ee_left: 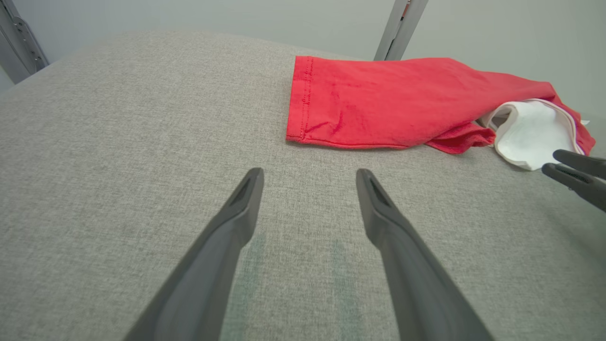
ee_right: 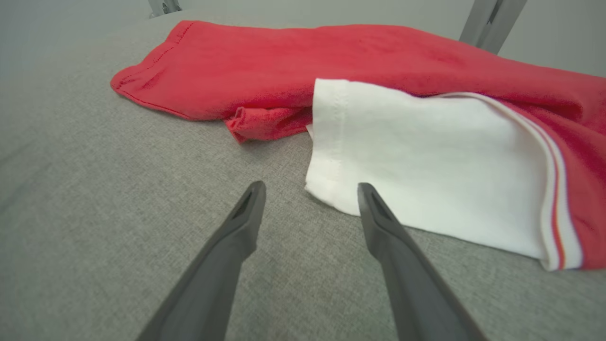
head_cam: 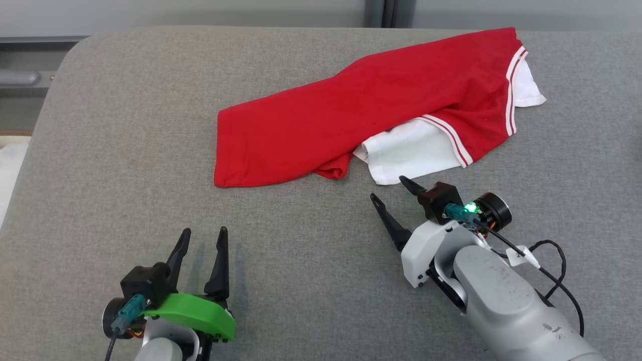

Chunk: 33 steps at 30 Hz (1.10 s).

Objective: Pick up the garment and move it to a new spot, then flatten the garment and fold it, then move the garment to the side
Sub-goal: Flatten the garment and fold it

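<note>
The garment (head_cam: 361, 115) is a red shirt with white sleeves and red-striped trim, lying loosely bunched on the grey padded table (head_cam: 125, 150), slanting from centre to the far right. My right gripper (head_cam: 387, 188) is open just short of the near white sleeve (ee_right: 426, 166), holding nothing. In the right wrist view that sleeve's hemmed corner lies just beyond the gripper (ee_right: 310, 189), close to its right fingertip. My left gripper (head_cam: 204, 231) stands open at the near left, well away from the red hem (ee_left: 303, 102), nothing between its fingers. The left wrist view catches the right gripper's fingertips (ee_left: 570, 168) at the right edge.
The table's rounded left edge (head_cam: 45, 115) falls away to a pale wall and metal fittings (head_cam: 20, 77). A dark post (head_cam: 388, 12) stands behind the far edge. Bare grey cloth stretches across the left and near side. A black cable (head_cam: 556, 281) loops beside my right forearm.
</note>
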{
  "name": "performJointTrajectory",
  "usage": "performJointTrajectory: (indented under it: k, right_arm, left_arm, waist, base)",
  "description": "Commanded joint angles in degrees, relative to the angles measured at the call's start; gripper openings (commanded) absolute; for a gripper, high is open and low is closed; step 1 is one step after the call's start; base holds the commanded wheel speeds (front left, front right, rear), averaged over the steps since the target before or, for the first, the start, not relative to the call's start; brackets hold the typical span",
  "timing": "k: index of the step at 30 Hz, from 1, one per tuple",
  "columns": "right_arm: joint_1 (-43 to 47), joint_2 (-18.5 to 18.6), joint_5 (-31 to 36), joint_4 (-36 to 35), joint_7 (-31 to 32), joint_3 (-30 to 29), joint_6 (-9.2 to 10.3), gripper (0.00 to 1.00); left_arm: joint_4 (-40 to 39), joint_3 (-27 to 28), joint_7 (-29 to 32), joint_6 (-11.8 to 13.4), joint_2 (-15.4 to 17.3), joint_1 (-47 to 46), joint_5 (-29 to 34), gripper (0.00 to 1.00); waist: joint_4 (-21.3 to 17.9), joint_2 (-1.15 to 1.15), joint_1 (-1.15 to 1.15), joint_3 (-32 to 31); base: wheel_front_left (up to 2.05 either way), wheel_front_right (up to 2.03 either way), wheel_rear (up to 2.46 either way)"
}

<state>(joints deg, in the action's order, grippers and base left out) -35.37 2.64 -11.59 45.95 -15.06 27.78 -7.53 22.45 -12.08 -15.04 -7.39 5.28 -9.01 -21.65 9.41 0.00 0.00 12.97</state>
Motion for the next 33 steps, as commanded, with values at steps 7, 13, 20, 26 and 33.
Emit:
performJointTrajectory:
  k: [7,13,20,26,33]
  right_arm:
    - [-5.6,0.4,-1.2,8.8,0.1,3.6,0.09,1.0]
    - [-7.3,0.5,-2.2,14.6,0.2,4.4,0.09,0.0]
    - [-5.6,0.5,-1.8,16.3,0.2,2.0,0.05,0.0]
    - [2.6,3.0,1.1,7.1,0.0,-7.9,0.1,0.0]
    - [13.7,6.2,2.4,-5.7,0.0,-18.0,0.09,0.0]
  left_arm:
    - [-0.6,-0.6,-0.2,-0.2,0.4,-1.6,-1.0,1.0]
    - [-0.2,-1.2,-0.2,-0.2,0.2,-2.0,-1.2,1.0]
    - [0.1,-0.2,-0.2,-0.2,0.4,-0.5,-0.6,1.0]
    - [0.1,0.6,-0.2,-0.2,0.1,1.6,0.3,1.0]
    - [0.1,1.9,-0.2,-0.2,-0.1,3.3,1.7,1.0]
  waist:
    - [2.8,0.0,0.0,2.1]
    - [4.2,0.0,0.0,2.3]
    - [3.2,0.0,0.0,0.2]
    - [0.2,0.0,0.0,-3.6]
    - [-3.4,0.0,0.0,-6.3]
  base:
    - [0.0,0.0,0.0]
    - [0.0,0.0,0.0]
    - [0.0,0.0,0.0]
    - [0.0,0.0,0.0]
    - [0.0,0.0,0.0]
